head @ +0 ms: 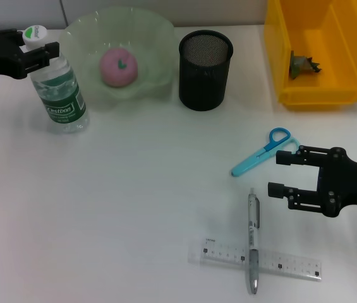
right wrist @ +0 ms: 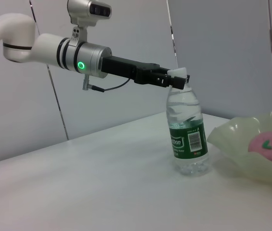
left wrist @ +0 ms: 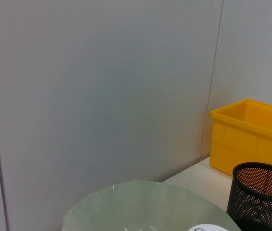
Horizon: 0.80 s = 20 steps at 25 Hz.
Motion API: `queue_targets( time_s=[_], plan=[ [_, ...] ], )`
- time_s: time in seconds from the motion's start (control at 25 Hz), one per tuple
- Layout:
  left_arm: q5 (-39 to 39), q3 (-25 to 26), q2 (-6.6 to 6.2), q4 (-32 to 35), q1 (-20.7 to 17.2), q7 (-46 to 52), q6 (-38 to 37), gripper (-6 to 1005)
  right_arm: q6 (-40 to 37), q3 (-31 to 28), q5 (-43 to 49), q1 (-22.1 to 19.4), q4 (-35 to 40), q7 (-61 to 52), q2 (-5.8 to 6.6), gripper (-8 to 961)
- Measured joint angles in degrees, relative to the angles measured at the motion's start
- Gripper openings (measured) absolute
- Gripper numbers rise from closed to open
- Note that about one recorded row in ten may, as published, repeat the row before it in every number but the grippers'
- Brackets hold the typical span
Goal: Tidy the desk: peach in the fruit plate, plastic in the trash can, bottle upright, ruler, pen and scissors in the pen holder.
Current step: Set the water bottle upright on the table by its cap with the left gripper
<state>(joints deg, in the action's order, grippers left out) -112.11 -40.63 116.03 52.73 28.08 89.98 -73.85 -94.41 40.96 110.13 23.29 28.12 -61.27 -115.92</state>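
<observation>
The clear bottle (head: 61, 91) with a green label stands upright at the far left, and my left gripper (head: 37, 45) is shut on its white cap; the right wrist view shows the same bottle (right wrist: 187, 132) and left gripper (right wrist: 173, 80). A pink peach (head: 119, 66) lies in the pale green fruit plate (head: 153, 38). Crumpled plastic (head: 303, 65) lies in the yellow trash can (head: 279, 57). Blue scissors (head: 261, 153), a grey pen (head: 253, 243) and a clear ruler (head: 292, 263) lie on the table at the right, the pen across the ruler. My right gripper (head: 281, 173) is open just right of the scissors.
A black mesh pen holder (head: 205, 61) stands between the plate and the yellow bin, nothing showing inside it. The left wrist view shows the plate rim (left wrist: 145, 192), the holder (left wrist: 261, 192) and the bin (left wrist: 251, 137) against a grey wall.
</observation>
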Motion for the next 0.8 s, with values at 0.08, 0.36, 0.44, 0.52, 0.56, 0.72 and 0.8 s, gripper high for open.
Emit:
queue_targets(
  time_s=[0.08, 0.36, 0.44, 0.52, 0.56, 0.72, 0.8],
  plan=[
    [0.0, 0.0, -0.01, 0.0, 0.0, -0.1, 0.0, 567, 0.0, 0.0, 0.0, 0.0, 0.0, 0.0, 0.01, 672],
    [0.1, 0.0, 0.03, 0.0, -0.1, -0.5, 0.0, 574, 0.0, 0.0, 0.0, 0.0, 0.0, -0.1, 0.06, 672],
    [0.1, 0.0, 0.04, 0.0, 0.0, -0.6, 0.0, 576, 0.0, 0.0, 0.0, 0.0, 0.0, -0.4, 0.08, 672],
    [0.1, 0.0, 0.13, 0.0, 0.0, -0.6, 0.1, 578, 0.0, 0.0, 0.0, 0.0, 0.0, -0.6, 0.14, 672],
    [0.1, 0.0, 0.13, 0.0, 0.0, -0.6, 0.1, 578, 0.0, 0.0, 0.0, 0.0, 0.0, -0.7, 0.16, 672],
    [0.3, 0.1, 0.22, 0.0, 0.0, -0.6, 0.1, 582, 0.0, 0.0, 0.0, -0.3, 0.0, -0.7, 0.17, 672],
    [0.3, 0.1, 0.23, 0.0, 0.0, -0.6, 0.1, 584, 0.0, 0.0, 0.0, -0.3, 0.0, -0.7, 0.17, 672]
  ],
)
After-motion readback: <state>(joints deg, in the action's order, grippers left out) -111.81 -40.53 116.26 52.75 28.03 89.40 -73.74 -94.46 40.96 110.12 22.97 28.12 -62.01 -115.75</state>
